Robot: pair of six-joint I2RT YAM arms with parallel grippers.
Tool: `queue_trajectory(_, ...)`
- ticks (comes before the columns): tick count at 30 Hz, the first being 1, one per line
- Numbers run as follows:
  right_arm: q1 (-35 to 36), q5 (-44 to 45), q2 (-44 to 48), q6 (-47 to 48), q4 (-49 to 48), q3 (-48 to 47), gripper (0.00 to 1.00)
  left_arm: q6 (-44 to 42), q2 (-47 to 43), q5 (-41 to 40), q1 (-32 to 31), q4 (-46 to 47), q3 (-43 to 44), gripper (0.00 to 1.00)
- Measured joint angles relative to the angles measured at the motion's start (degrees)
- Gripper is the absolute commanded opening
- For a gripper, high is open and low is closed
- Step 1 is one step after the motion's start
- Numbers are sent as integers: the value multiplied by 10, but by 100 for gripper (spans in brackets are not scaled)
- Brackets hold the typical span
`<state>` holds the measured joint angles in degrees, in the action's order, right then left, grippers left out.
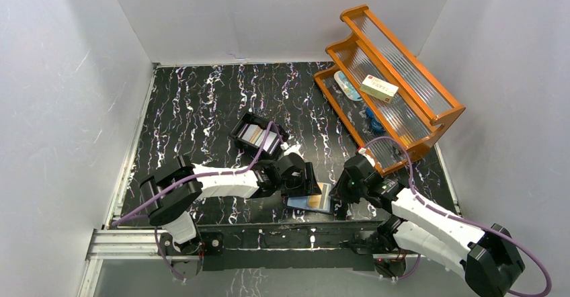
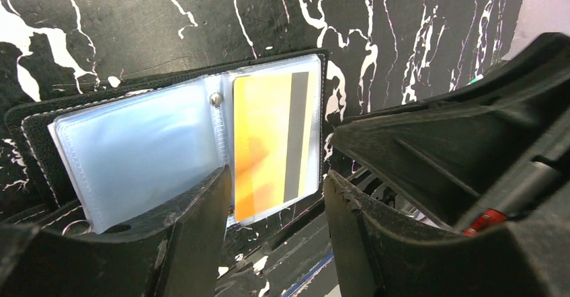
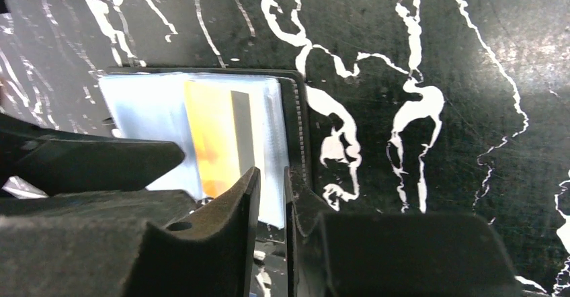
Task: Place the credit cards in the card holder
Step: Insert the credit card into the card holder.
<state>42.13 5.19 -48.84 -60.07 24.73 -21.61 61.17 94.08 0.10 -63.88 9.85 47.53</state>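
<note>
- Your table point(image 1: 201, 102), a black slab veined with white and purple, fills the middle of the overhead view between white walls.
- The card holder point(image 1: 302, 203) lies open and flat on it at lower centre, close to the near edge, clear sleeves facing up.
- Just up and left of it you have a black box point(image 1: 240, 126), sitting askew on the surface.
- At upper right an orange-framed rack point(image 1: 409, 59) stands slantwise along the table's right side.

The right hand point(image 3: 272, 199) is open beside card holder point(image 3: 144, 105) sleeve containing orange card point(image 3: 205, 129).
</note>
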Motion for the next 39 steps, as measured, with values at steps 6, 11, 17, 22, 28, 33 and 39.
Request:
queue_trajectory(6,0,5,12,0,24,-21,27,2,0,2,0,-11,1,53)
queue_trajectory(11,0,5,10,-3,35,-19,27,3,0,10,0,-11,1,53)
queue_trajectory(17,0,3,-4,-10,34,-5,26,9,5,31,0,-9,3,53)
queue_trajectory(22,0,-3,-14,-14,20,12,26,12,13,43,0,-8,9,53)
queue_trajectory(28,0,-25,-17,-28,-32,29,25,15,26,58,0,9,14,53)
queue_trajectory(33,0,-32,-22,-33,-53,35,25,15,32,66,0,23,15,53)
queue_trajectory(39,0,-34,-21,-37,-58,37,25,1,29,54,0,-4,26,54)
